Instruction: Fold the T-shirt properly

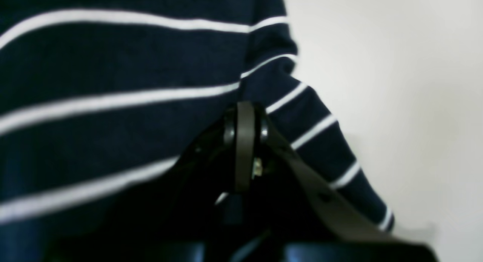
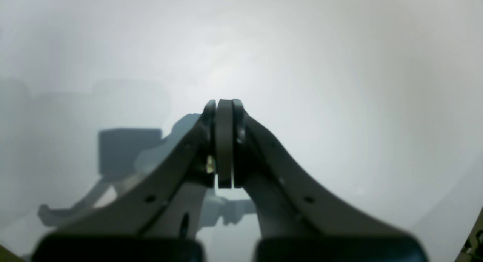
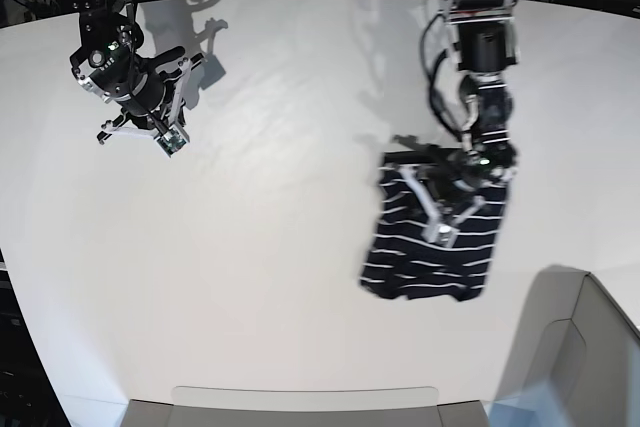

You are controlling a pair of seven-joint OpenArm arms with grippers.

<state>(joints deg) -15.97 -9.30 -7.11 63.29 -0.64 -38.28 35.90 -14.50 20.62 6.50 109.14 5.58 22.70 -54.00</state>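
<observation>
T-shirt (image 3: 432,247) is lying folded on your surface (image 3: 280,247); your left tool (image 1: 245,148) is sitting pinched closed over it, your right tool (image 2: 225,145) closed, empty.

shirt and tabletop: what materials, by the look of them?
T-shirt: soft knit cloth, likely cotton jersey; matte navy with thin white stripes, and it puckers and bends at a seam in the left wrist view. Table: smooth hard white sheet, maybe laminate or painted board; faint sheen and soft arm shadows, no grain to be seen. The exact make of both is open.
</observation>
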